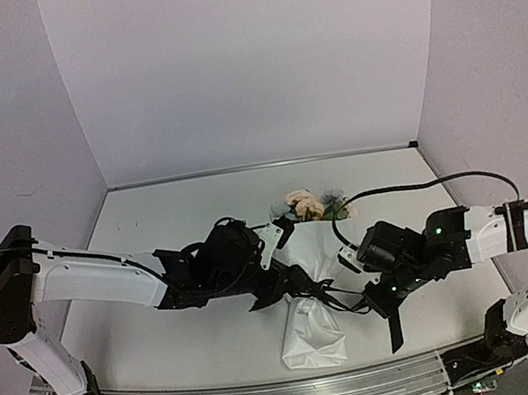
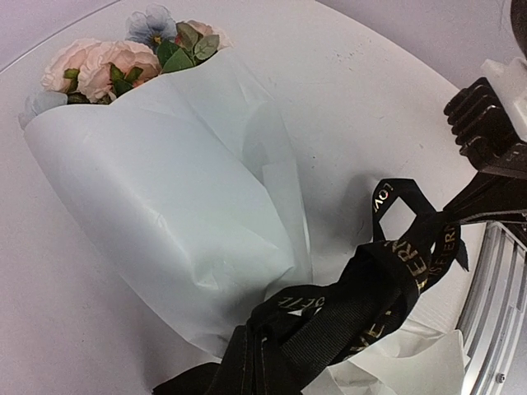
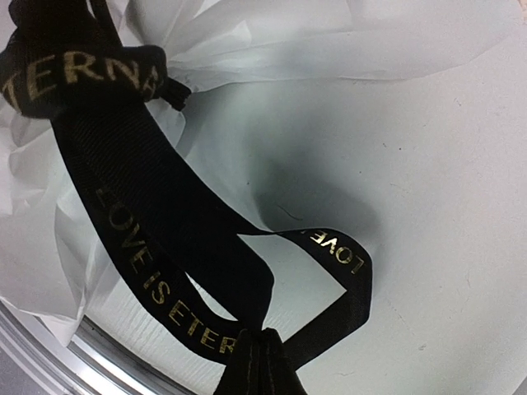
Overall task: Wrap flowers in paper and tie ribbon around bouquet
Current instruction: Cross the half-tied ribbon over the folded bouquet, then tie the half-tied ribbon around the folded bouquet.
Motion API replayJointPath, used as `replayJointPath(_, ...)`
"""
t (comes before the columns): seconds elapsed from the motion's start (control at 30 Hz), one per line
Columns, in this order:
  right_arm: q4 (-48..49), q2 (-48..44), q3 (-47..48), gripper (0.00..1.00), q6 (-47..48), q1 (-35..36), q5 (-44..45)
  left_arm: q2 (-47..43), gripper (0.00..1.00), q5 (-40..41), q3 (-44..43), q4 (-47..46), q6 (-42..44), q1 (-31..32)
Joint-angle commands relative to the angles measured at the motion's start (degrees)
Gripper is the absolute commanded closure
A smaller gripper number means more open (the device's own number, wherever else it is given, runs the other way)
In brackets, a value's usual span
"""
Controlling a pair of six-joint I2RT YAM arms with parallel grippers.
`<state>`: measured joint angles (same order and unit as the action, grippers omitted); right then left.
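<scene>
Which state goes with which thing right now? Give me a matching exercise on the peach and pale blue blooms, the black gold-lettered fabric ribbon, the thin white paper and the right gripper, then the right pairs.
Things:
1. peach and pale blue blooms
2. black gold-lettered fabric ribbon
3. thin white paper
4. right gripper

States:
A. shut on a ribbon tail
B. rolled into a cone
C. showing at the cone's wide end
D. gathered round the cone's narrow part

Pairs: 1-C, 2-D, 3-B, 4-A.
</scene>
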<state>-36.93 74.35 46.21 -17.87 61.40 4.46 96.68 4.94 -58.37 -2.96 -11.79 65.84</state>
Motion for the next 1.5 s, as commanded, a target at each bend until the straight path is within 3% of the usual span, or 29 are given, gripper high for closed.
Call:
replayJointPath(0.0, -0.5, -1.3, -1.9, 1.00, -0.3, -0.7, 2.1, -2.8, 1.00, 2.3, -0.5, -0.8, 0.7, -0.2)
replayJointPath(0.3, -0.5, -1.7, -3.3, 1.00, -0.9, -0.9, 1.7, -5.2, 1.00, 4.2, 0.9, -2.6, -0.3, -0.5)
replayJointPath(0.73, -0.5, 3.1, 0.3, 1.00, -1.4, -0.9, 0.1, -12.7, 1.00, 10.2, 13.0, -6.5, -10.4, -1.1)
replayJointPath(1.47, -0.4, 5.4, -0.9, 1.00, -6.3, -2.0, 8.0, -19.6, 1.00, 19.3, 22.9, -7.2, -21.3, -1.2)
